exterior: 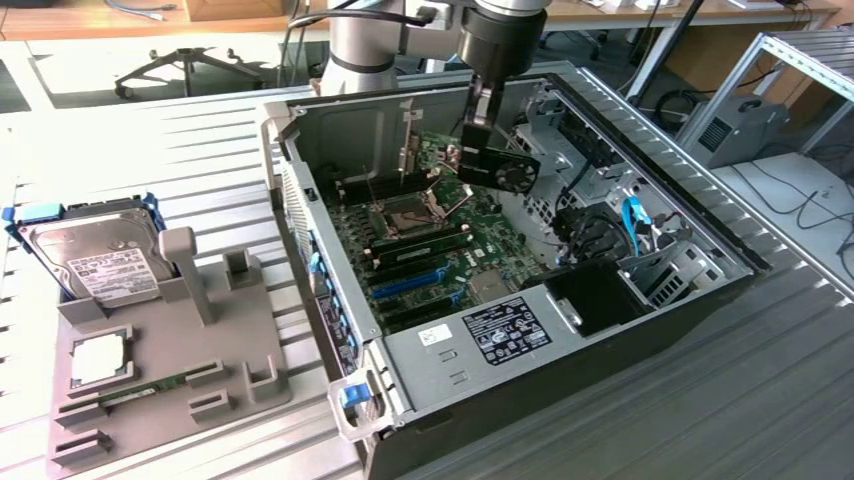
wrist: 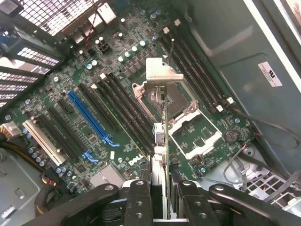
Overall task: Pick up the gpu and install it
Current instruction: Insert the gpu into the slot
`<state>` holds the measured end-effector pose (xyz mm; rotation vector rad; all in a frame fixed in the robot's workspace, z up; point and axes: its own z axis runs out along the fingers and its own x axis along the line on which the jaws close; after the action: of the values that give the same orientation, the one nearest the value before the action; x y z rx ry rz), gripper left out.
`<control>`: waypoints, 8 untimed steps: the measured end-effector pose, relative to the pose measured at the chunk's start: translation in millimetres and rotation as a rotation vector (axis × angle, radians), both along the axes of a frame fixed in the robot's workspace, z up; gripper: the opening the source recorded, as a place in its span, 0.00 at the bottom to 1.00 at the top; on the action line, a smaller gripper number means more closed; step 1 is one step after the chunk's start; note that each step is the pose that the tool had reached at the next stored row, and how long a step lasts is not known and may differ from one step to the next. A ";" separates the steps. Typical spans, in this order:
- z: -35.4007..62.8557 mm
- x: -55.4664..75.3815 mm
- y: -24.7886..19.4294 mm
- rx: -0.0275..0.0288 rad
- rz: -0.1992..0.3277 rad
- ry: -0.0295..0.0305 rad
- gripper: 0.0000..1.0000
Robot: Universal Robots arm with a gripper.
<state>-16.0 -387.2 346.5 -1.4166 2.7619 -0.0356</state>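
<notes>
Gripper (exterior: 477, 132) hangs inside the open computer case (exterior: 296, 200), above the motherboard (exterior: 441, 255). Its 2 fingers (wrist: 140, 200) pinch the graphics card (exterior: 505, 168) by 1 edge, 1 finger on each face.

Card is in the air, tilted, clear of the board, with the black fan face turned toward the exterior camera. The wrist view sees the card (wrist: 162, 141) edge-on, silver bracket (wrist: 162, 74) at the far end, over the processor socket (wrist: 193, 127). The long blue slot (wrist: 87, 115) lies to one side, apart from the card.

Hard drive (exterior: 100, 262) sits in the grey holder (exterior: 160, 425) at the exterior view's left.
</notes>
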 end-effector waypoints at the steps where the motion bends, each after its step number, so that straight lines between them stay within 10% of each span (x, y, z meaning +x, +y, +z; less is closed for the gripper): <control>1: 0.0 0.0 0.0 0.0000 0.008 0.0000 0.27; 8: 0.0 0.0 0.0 0.0000 0.079 0.0000 0.27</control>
<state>-16.0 -387.2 346.5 -1.5242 2.7031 -0.0333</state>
